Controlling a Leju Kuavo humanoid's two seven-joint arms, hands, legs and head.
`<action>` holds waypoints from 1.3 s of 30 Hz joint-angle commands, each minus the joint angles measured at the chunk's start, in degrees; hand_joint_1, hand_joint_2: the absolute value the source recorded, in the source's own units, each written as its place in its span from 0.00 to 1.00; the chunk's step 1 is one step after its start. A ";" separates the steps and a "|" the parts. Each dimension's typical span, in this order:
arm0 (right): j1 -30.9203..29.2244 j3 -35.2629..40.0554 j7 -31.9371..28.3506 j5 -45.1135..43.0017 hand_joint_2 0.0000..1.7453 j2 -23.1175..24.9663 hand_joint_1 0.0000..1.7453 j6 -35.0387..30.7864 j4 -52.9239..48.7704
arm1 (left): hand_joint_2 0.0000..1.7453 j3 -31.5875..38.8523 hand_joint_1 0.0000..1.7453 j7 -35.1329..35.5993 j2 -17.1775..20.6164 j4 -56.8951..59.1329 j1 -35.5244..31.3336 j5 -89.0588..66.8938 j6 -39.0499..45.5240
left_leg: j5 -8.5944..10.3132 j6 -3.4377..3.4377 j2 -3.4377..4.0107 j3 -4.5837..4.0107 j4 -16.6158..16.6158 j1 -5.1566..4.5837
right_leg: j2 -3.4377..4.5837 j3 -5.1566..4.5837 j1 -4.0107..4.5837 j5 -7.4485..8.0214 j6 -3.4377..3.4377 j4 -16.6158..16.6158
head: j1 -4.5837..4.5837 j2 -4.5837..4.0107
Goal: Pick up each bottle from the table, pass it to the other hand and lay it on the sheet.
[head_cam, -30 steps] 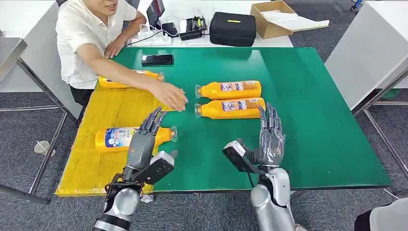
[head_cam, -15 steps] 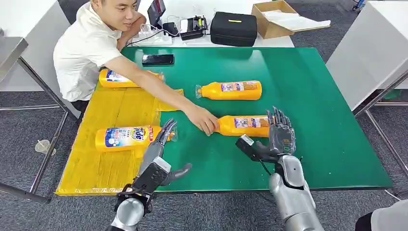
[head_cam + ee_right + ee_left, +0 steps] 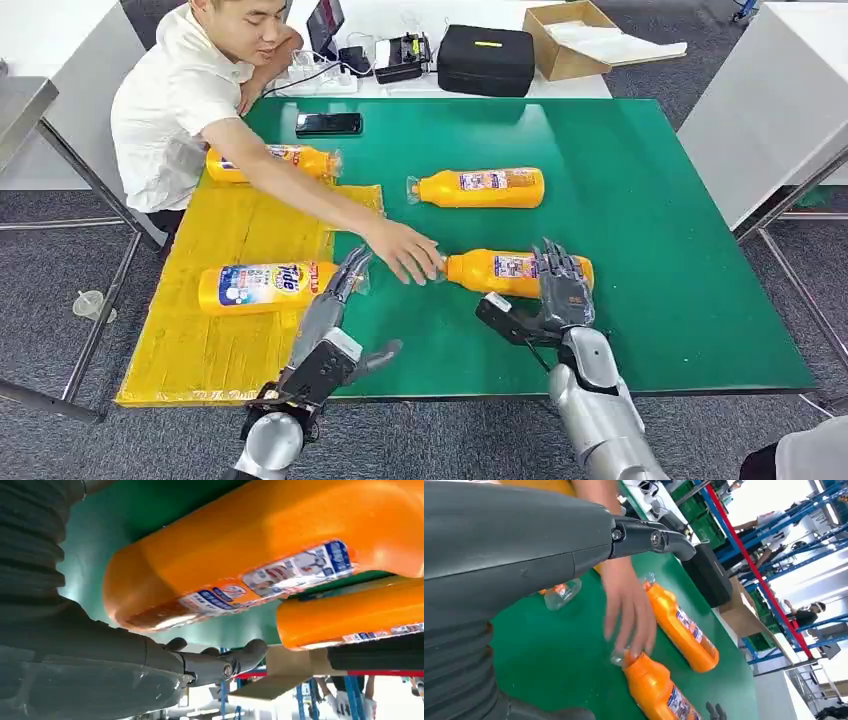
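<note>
Four orange bottles lie on their sides. Two rest on the yellow sheet: one at its far edge, one nearer me. Two lie on the green table: a far bottle and a near bottle. My right hand has its fingers spread over the near bottle's base end, without gripping it. A person's hand touches that bottle's cap. My left hand is open, fingers stretched towards the cap of the nearer sheet bottle.
The person sits at the table's far left corner, arm stretched across the sheet. A phone lies at the table's far edge. Beyond it are a black case and a cardboard box. The green table is bare at the right.
The person has slid the near bottle towards me and drawn their hand back a little. My right hand shifted left over the bottle's base end. My left hand hardly moved.
</note>
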 commanded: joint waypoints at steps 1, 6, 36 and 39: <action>-4.99 5.74 0.68 1.54 1.00 -1.40 0.00 1.87 9.05 | 1.00 -1.21 0.00 -0.03 -1.21 3.92 -1.43 0.16 0.18 | -0.11 0.02 0.15 0.23 0.02 0.01 | 0.05 0.22 0.05 -0.06 -0.19 -0.03 | 0.00 0.00; -9.19 6.48 3.28 1.79 1.00 -3.35 0.00 4.32 13.73 | 1.00 -1.20 0.00 -0.44 -1.42 4.59 -1.62 0.61 0.13 | -0.05 0.02 0.18 0.13 0.04 0.00 | 0.07 0.12 0.03 -0.01 -0.16 0.00 | 0.00 0.00; -13.85 3.46 9.99 4.52 1.00 -4.99 0.00 11.43 20.38 | 1.00 -0.07 0.00 -0.14 -1.06 2.77 -0.29 -0.27 0.13 | -0.02 0.04 0.08 0.17 0.01 0.01 | -0.02 0.20 0.05 -0.03 -0.16 -0.04 | 0.00 0.00; -14.34 2.43 7.43 2.70 1.00 -6.09 0.58 12.98 23.87 | 1.00 -0.10 0.00 -0.52 -1.23 4.38 -1.22 -0.01 -0.21 | -0.01 0.04 0.03 0.25 0.01 0.01 | -0.10 0.28 0.06 -0.05 -0.19 -0.06 | 0.00 0.00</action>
